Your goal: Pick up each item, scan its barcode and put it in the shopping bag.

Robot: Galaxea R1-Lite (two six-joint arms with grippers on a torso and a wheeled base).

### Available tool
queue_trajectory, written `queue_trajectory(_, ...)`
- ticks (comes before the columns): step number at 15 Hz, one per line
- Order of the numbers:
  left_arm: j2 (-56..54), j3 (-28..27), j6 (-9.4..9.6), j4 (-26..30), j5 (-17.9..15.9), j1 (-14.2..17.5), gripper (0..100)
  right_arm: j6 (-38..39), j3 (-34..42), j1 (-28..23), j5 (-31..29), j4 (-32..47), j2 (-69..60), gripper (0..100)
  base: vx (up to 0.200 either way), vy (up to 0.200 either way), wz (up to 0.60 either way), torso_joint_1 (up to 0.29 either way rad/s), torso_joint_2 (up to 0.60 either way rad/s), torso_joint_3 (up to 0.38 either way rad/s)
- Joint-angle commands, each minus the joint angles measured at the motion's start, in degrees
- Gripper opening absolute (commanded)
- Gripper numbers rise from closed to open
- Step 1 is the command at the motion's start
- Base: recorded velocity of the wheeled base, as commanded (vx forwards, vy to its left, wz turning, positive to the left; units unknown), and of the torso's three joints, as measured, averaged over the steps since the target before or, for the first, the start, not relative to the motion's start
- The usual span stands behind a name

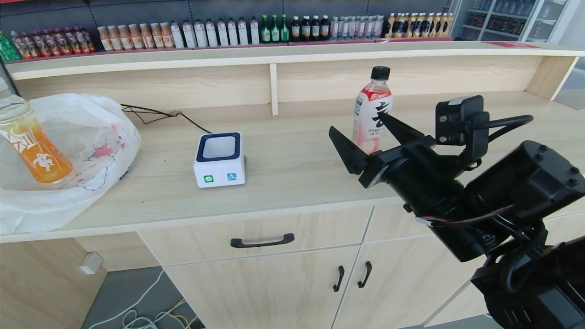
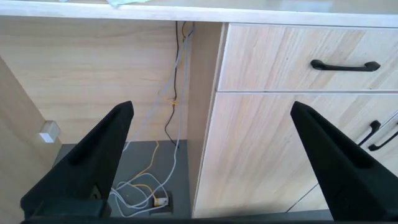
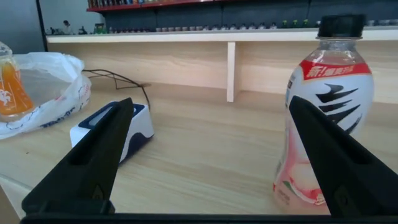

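A pink drink bottle [image 1: 371,112] with a black cap stands upright on the wooden counter [image 1: 292,155], right of centre. My right gripper [image 1: 365,137] is open, held just in front of the bottle [image 3: 323,118], which sits ahead of one finger and is not touched. An orange drink bottle [image 1: 32,141] stands in the white shopping bag [image 1: 91,137] at the counter's left end. The white barcode scanner [image 1: 219,160] sits mid-counter. My left gripper [image 2: 208,155] is open and empty, low down, facing the cabinet front [image 2: 280,143].
A black cable [image 1: 155,114] runs from the back wall to the scanner [image 3: 118,127]. A raised shelf [image 1: 274,57] backs the counter, with rows of bottles behind. Drawer and door handles [image 1: 262,241] sit below the counter edge. Cables lie on the floor [image 2: 146,186].
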Motion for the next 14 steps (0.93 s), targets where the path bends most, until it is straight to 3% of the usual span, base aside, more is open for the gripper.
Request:
queue_trajectory(1,-0.01,0.00,0.02,-0.02,0.00,0.00,100,-0.02,0.21,0.02,0.05,-0.01,0.08,100,0.000,0.000,0.00,0.000,0.00,0.000)
queue_trajectory(6,-0.01,0.00,0.02,-0.02,0.00,0.00,100,0.07,2.05,0.02,-0.21,-0.01,0.52,100,0.000,0.000,0.00,0.000,0.00,0.000)
queue_trajectory(10,-0.01,0.00,0.02,-0.02,0.00,0.00,100,1.56,3.63,-0.42,-4.70,-1.15,1.13,100,0.000,0.000,0.00,0.000,0.00,0.000)
queue_trajectory(14,-0.01,0.00,-0.06,-0.02,0.00,0.00,100,1.21,6.18,-5.25,-4.87,-0.53,0.69,100,0.000,0.000,0.00,0.000,0.00,0.000)
